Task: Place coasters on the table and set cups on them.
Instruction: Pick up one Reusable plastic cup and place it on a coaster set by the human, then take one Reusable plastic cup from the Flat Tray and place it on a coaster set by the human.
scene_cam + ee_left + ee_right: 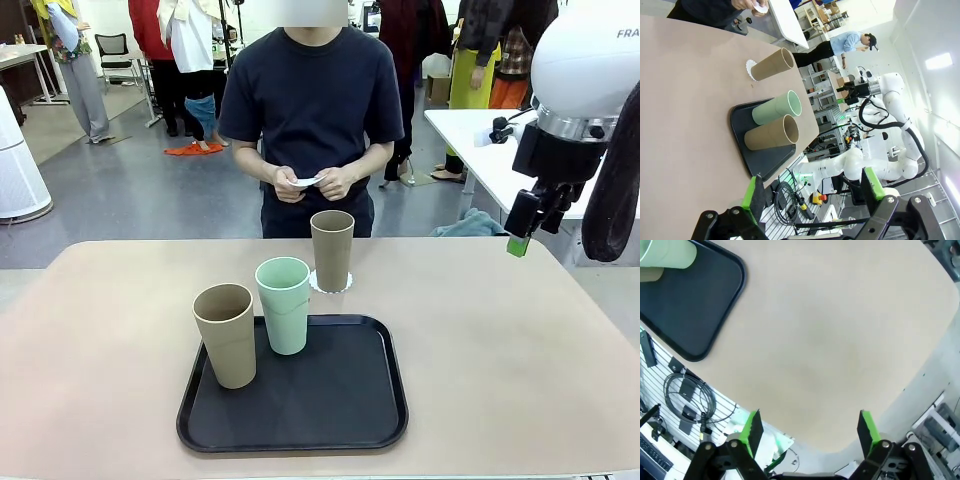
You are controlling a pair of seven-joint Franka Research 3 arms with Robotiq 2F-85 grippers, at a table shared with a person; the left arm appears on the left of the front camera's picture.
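While left hand [811,187], right hand [810,422] gape empty, tan cup [332,248] tops scalloped white coaster [316,285].

The robot's right arm [590,70] stood raised at the right of the front view, a rounded white joint on top and a black wrist section below. The right hand [527,232] hung from it, slanted down and toward the middle, with a green pad [517,246] at its lowest tip. From that wrist's own camera, its two fingers [751,432] were spread wide, pads facing each other, aimed downward. The left hand [812,192] was likewise spread wide, its black fingers tipped with green. Its wrist was rolled onto its side and aimed roughly level toward the right arm, which showed farther off as bent white links.
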